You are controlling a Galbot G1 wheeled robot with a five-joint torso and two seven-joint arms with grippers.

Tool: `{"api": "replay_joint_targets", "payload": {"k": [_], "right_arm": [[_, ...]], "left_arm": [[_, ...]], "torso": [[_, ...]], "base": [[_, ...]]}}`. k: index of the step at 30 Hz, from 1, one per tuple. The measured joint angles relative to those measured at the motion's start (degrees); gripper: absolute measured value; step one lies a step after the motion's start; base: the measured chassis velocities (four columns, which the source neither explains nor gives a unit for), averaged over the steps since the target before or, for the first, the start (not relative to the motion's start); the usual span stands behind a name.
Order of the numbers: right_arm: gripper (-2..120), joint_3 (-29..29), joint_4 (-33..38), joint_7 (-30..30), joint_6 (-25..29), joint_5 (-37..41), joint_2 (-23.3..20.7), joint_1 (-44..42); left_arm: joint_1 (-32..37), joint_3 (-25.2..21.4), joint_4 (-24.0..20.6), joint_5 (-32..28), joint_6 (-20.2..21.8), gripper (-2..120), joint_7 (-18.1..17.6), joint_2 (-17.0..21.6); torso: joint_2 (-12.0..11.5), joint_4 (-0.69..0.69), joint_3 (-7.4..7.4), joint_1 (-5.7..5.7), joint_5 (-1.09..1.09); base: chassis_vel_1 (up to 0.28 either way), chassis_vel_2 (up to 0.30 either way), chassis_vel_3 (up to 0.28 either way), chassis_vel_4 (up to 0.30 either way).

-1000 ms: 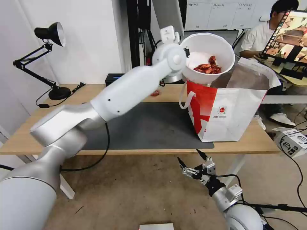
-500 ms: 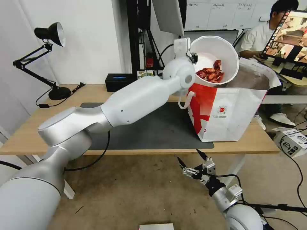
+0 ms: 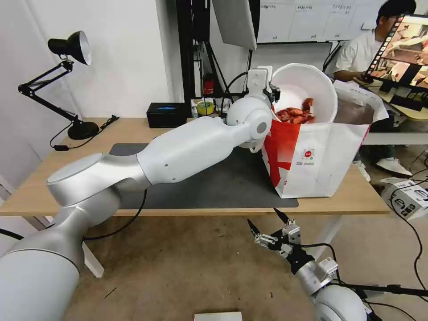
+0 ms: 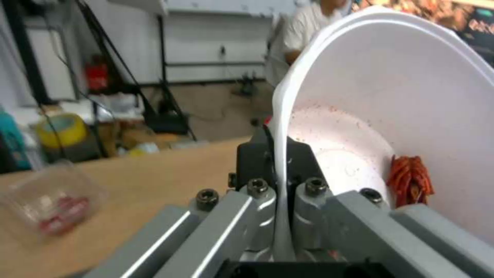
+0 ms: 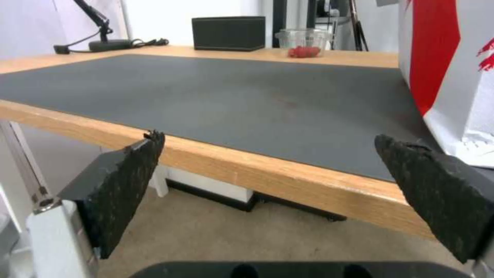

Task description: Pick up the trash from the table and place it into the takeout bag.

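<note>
A: Our left gripper (image 3: pixel 273 91) is clamped tight on the rim of the white bowl (image 3: pixel 307 89), up over the far-left corner of the takeout bag (image 3: pixel 321 156).

B: Yep, bowl's tipped, mouth facing us, red scraps (image 3: pixel 296 114) pooled low, half sunk into the bag. Bag's round logo text is unreadable.

A: Our right gripper (image 3: pixel 271 228) hangs wide open, empty, below the table (image 3: pixel 356 196) edge.

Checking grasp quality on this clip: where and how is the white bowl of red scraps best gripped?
By its thin rim, as the left gripper does: one finger inside the wall, one outside, pinching the edge of the white bowl. The wide mouth and flaring wall offer no other narrow hold. Coming from the side away from the takeout bag lets the bowl tip over the bag's opening.
</note>
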Motion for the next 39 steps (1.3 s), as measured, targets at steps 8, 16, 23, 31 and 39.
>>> {"api": "replay_joint_targets", "payload": {"k": [8,16,23,31,39], "right_arm": [[100,0.0,0.0,0.0,0.0,0.0,0.0,0.0],[100,0.0,0.0,0.0,0.0,0.0,0.0,0.0],[100,0.0,0.0,0.0,0.0,0.0,0.0,0.0],[100,0.0,0.0,0.0,0.0,0.0,0.0,0.0],[100,0.0,0.0,0.0,0.0,0.0,0.0,0.0]], "left_arm": [[-0.4,-0.1,-1.7,-6.1,4.5,0,0.9,0.4],[-0.4,0.5,-3.3,-7.5,7.4,19,-0.9,1.4],[0.0,0.3,-4.4,-8.2,7.5,48,-2.3,1.7],[0.6,-1.1,-6.8,-6.6,4.0,77,-1.6,4.0],[2.2,-1.6,-11.3,-5.1,1.2,99,-0.6,8.6]], "torso": [[0.0,-0.01,0.00,0.00,0.00],[0.0,0.00,0.00,0.00,0.00],[0.0,-0.01,0.00,0.00,0.00],[0.0,0.01,0.00,0.00,-0.01],[0.0,-0.02,0.00,0.00,0.00]], "base": [[0.000,0.000,0.000,0.000],[0.000,0.000,0.000,0.000],[0.000,0.000,0.000,0.000],[0.000,0.000,0.000,0.000],[0.000,0.000,0.000,0.000]]}}
